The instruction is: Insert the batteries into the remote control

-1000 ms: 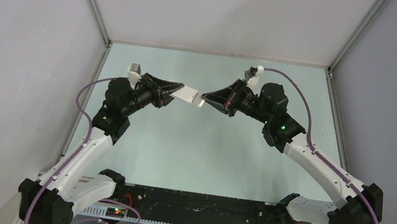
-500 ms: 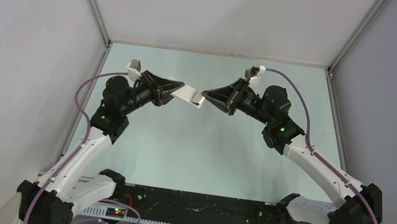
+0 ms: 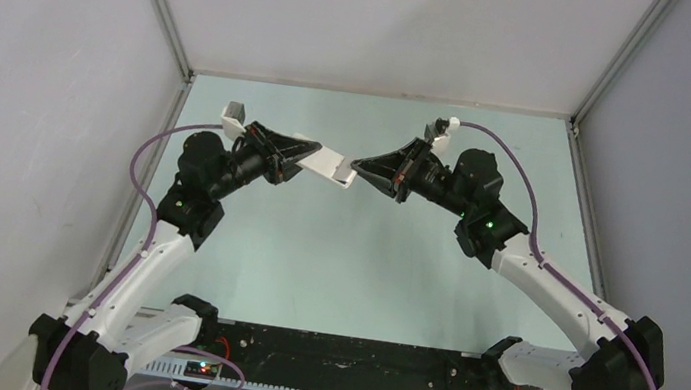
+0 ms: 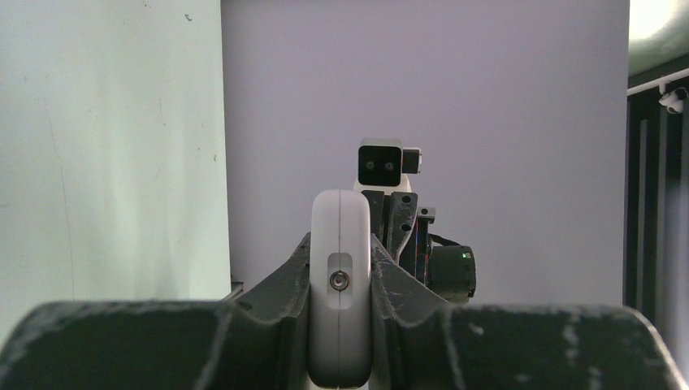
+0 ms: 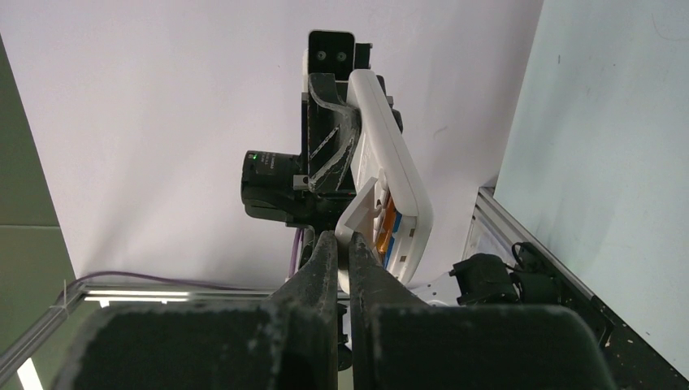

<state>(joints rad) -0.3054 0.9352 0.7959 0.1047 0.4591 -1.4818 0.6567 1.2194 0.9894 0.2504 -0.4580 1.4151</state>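
Over the tabletop (image 3: 363, 258) toward its far edge, the left gripper (image 3: 314, 158) is clamping the remote control (image 3: 333, 165). Its long axis is pointing at the right gripper (image 3: 355, 169), which is pinching the cover flap (image 5: 357, 215) beside the batteries (image 5: 388, 226).

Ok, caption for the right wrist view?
Shut right hand pinches the white cover flap at the open compartment of the remote control, orange and blue batteries seated inside.

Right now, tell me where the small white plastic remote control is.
Top view, centre: remote control clamped in the left gripper, its free end at the right gripper.
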